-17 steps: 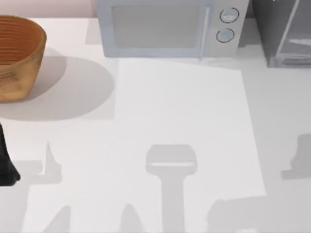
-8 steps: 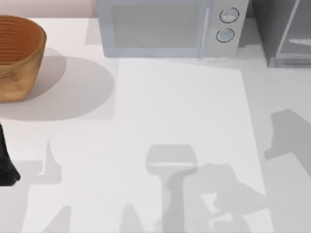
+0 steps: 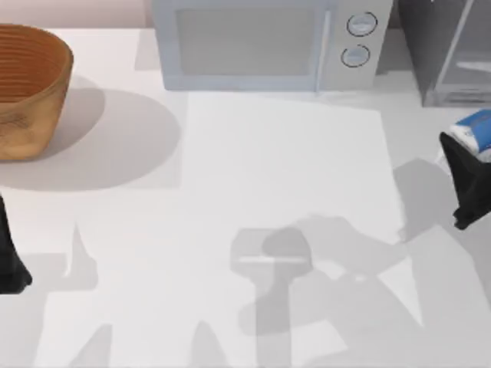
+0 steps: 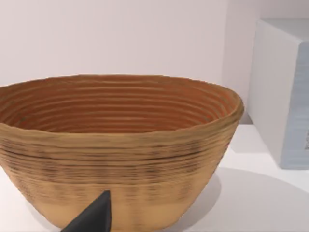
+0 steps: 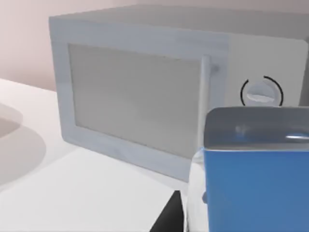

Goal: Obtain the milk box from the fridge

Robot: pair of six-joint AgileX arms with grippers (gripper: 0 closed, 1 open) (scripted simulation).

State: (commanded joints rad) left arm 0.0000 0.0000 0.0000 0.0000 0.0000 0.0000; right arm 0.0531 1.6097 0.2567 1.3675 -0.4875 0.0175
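Both arms sit at the table edges from where I'm watching: my right gripper (image 3: 466, 180) is over at the right side of the top view, in front of the fridge (image 3: 449, 50), and it's got the milk box (image 3: 476, 132) with it, so the carton is out of the cabinet and held above the table (image 3: 276, 176). In the right wrist view the blue face of the carton fills the near corner, with a dark finger (image 5: 166, 217) right against its white side, so the fingers look closed onto it about a carton's width apart (can't see the other finger though). Behind it stands the white microwave (image 5: 145, 96) with a round knob (image 5: 260, 92). My left gripper (image 3: 9, 257) is parked at the left edge, near the woven basket (image 3: 27, 84); just one dark fingertip (image 4: 94, 217) pokes into the left wrist view, so I can't tell if that one's open or closed.
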